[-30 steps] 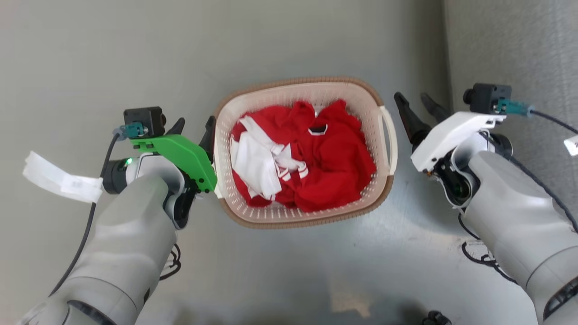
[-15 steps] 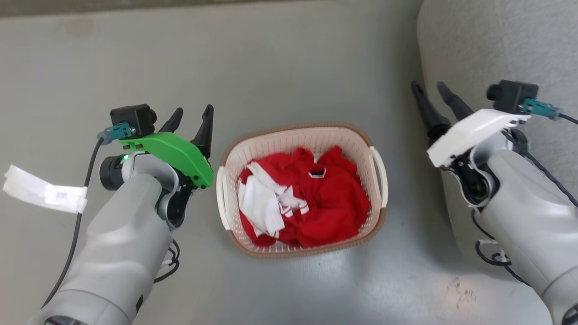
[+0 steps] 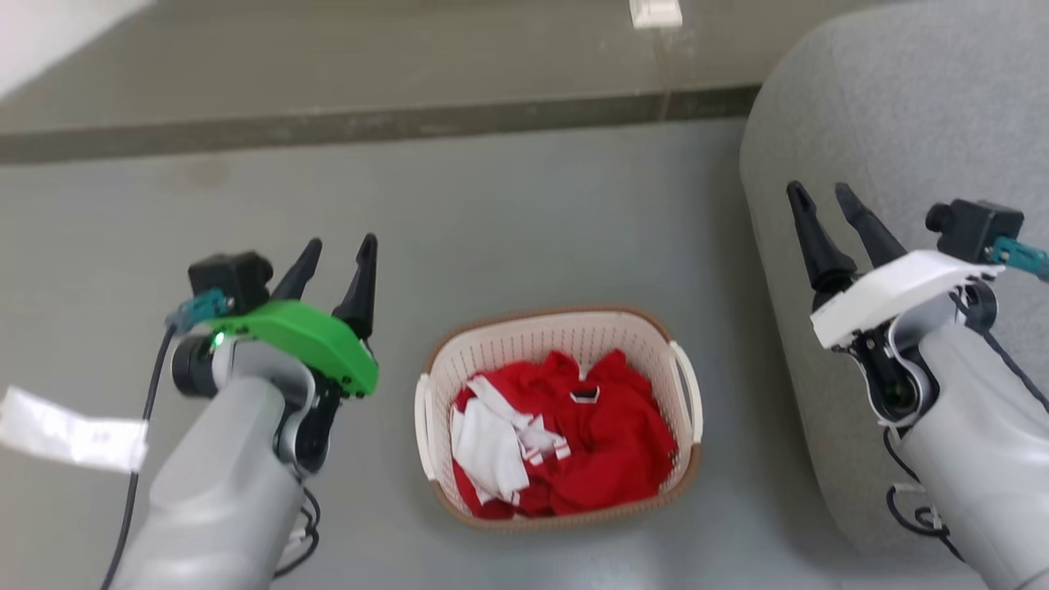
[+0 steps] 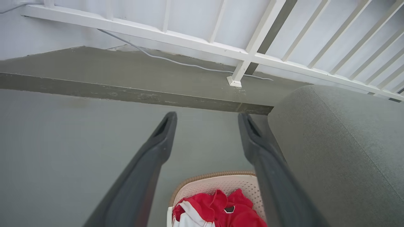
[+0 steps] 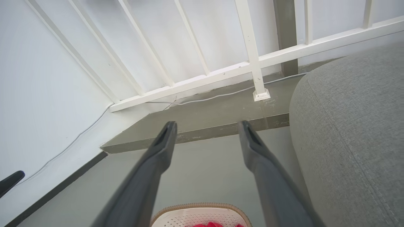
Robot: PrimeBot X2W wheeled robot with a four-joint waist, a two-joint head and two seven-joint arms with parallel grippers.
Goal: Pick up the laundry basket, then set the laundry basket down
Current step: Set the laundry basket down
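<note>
1. At the far left, a white paper tag (image 3: 70, 430) hangs on the left arm's cable. Its print is too blurred to read.
2. The left pincer (image 3: 340, 246), with a green cover at its wrist, hangs above the grey floor (image 3: 533, 205) just left of the laundry basket (image 3: 565, 338). Its two dark fingers are spread moderately apart and hold nothing.
3. The laundry basket stands on the floor between the two arms, on the near side. Neither pincer touches it, and its right side is near the sofa.
4. Inside lies a red garment (image 3: 631, 442) bunched with white cloth (image 3: 492, 442). A small dark neck label (image 3: 583, 396) shows on the red, but I can read no writing on it.
5. The right pincer (image 3: 818, 192), with a white cover at its wrist, shows against the grey upholstered sofa (image 3: 885, 98) at the right. Its fingers are parted about as widely, and it is empty.
6. The head view looks down at a slant into the basket and takes in both white handles. The wrist views catch the basket's far rim. Farther off they show a white railing (image 4: 252, 56) standing on a raised ledge (image 4: 126, 72), with a thin white wire (image 4: 176, 61) running along the foot of the wall.
</note>
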